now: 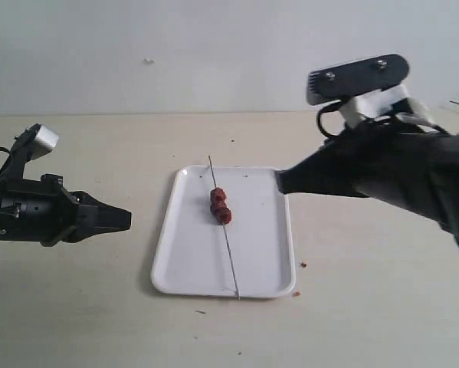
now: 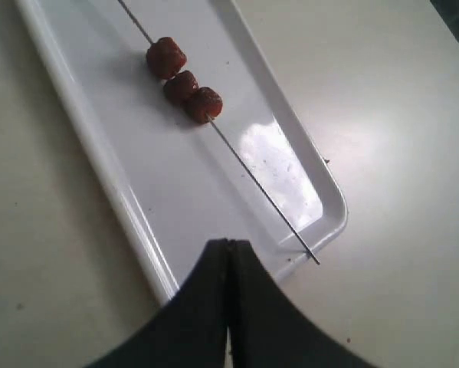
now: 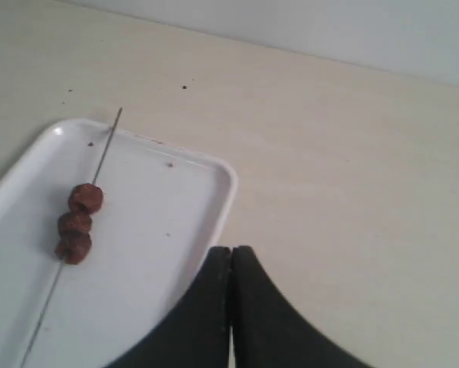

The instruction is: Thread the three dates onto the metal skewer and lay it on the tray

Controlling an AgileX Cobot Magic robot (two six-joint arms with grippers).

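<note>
Metal skewer [image 1: 229, 257], three dates [image 1: 220, 205] on it, across white tray [image 1: 187, 253] (both jaws pressed together).

Slanting down over the pale tabletop [image 1: 60, 322] from further off in the exterior view, steeply and closely in both wrist views, always sharing the flat white rectangular tray [image 1: 191, 253].

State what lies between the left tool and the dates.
Bare table, then the tray, its rim and bare floor; the exterior view shows it.
</note>
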